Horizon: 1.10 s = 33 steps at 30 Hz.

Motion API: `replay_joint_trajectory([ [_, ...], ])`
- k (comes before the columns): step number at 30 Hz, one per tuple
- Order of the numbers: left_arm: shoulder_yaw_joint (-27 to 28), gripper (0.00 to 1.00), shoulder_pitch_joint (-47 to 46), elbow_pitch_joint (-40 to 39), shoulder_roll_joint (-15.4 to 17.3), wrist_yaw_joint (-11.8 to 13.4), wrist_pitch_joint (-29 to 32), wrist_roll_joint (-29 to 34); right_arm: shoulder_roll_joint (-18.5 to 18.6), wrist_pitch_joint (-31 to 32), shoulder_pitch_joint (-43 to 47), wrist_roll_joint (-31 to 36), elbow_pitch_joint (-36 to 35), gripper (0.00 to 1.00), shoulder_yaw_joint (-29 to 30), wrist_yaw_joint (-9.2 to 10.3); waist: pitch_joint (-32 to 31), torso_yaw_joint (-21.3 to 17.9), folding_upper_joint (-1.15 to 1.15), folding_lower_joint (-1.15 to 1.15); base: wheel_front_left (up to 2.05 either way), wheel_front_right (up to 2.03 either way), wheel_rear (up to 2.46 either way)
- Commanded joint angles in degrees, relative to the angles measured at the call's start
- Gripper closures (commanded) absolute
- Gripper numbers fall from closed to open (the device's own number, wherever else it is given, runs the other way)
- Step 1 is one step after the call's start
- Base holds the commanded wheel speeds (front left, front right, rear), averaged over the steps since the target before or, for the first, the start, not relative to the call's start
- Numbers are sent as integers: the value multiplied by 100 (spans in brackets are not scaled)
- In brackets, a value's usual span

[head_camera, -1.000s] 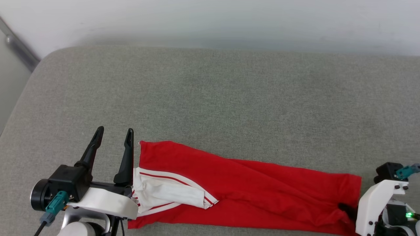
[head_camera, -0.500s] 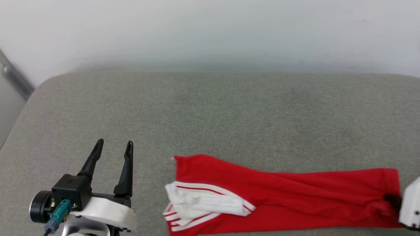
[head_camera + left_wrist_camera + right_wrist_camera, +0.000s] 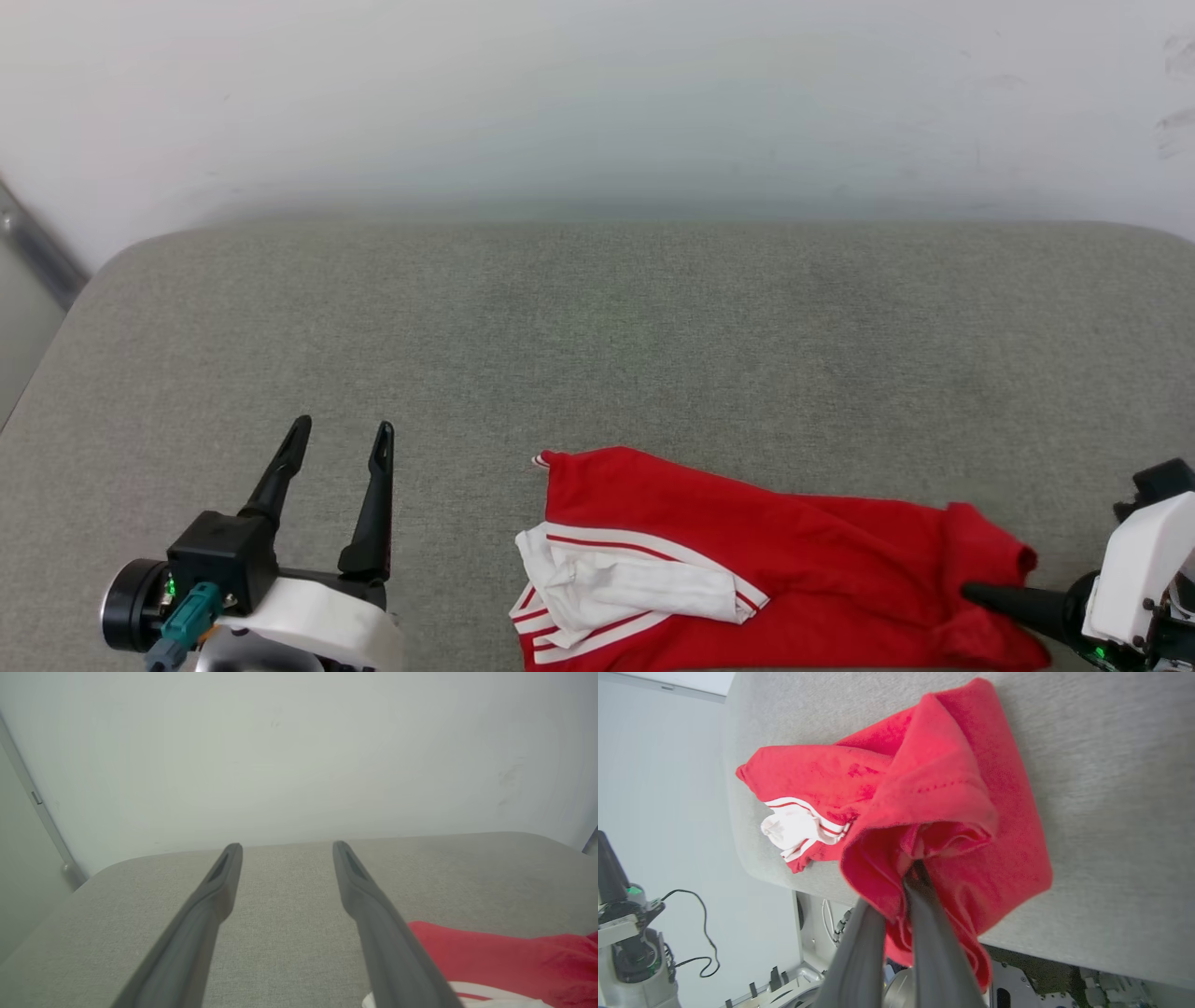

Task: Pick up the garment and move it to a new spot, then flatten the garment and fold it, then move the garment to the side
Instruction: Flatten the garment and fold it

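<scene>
The garment (image 3: pixel 794 551) is a long red strip near the front edge of the grey padded surface (image 3: pixel 597 355). Its white sleeve (image 3: pixel 635 588) with red stripes lies bunched at its left end. No letters or number show. My right gripper (image 3: pixel 971 593) points left at the lower right, shut on the garment's right end, which is lifted and curled over. In the right wrist view the red cloth (image 3: pixel 934 779) drapes over my right gripper (image 3: pixel 913 870). My left gripper (image 3: pixel 343 429) stands open and holds nothing, left of the garment and apart from it. The left wrist view shows my left gripper (image 3: pixel 287 847) beside the red cloth (image 3: pixel 490 956).
A pale wall (image 3: pixel 597 93) rises behind the padded surface. The surface's rounded left corner (image 3: pixel 103 280) is at the far left. In the right wrist view the garment overhangs the front edge (image 3: pixel 784 877), with the left arm (image 3: pixel 626 933) and a cable below.
The right gripper dragged the garment rightward, away from the open left gripper. It then brought the held end back leftward, so the strip is shorter and curled. The head view also shifted.
</scene>
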<state>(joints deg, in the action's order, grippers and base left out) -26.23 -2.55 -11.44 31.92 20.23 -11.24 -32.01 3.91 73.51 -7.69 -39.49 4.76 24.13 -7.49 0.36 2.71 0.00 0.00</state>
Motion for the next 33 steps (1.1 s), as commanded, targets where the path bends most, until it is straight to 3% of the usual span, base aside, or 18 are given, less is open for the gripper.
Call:
replay_joint_trajectory([
  [1,-34,0,3,-9,-16,-18,17,3,-53,211,-90,-341,18,100,39,0,7,31,0,0,0,0,0],
  [4,-85,0,-95,-5,-27,-58,36,24,-115,359,-199,-1267,360,100,-194,0,42,104,0,0,0,0,0],
  [10,-184,0,-292,18,-58,-172,64,57,-106,-362,-509,-2505,1064,100,-1477,0,219,316,0,0,0,0,0],
  [16,-242,0,-461,88,-128,-262,17,48,-104,-1307,-1001,-3231,1569,100,-2954,0,477,536,0,0,0,0,0],
  [21,-280,0,-603,189,-218,-355,-35,23,-102,-2146,-1439,-3396,2010,100,-3934,0,653,679,0,0,0,0,0],
  [22,-284,0,-622,209,-229,-362,-51,21,-102,-2304,-1503,-3309,2117,89,-4081,0,677,696,0,0,0,0,0],
  [23,-288,0,-636,241,-243,-367,-53,19,-102,-2472,-1579,-3247,2199,53,-4218,0,692,707,0,0,0,0,0],
  [24,-292,0,-652,265,-254,-380,-63,16,-101,-2603,-1625,-3263,2280,0,-4327,0,703,717,0,0,0,0,0],
  [29,-281,0,-636,363,-268,-381,-104,-2,-100,-2979,-1771,-3293,2395,0,-4744,0,668,674,0,0,0,0,0],
  [33,-268,0,-543,411,-254,-327,-100,-26,90,-3402,-1825,-2794,2018,0,-5043,0,530,551,0,0,0,0,0],
])
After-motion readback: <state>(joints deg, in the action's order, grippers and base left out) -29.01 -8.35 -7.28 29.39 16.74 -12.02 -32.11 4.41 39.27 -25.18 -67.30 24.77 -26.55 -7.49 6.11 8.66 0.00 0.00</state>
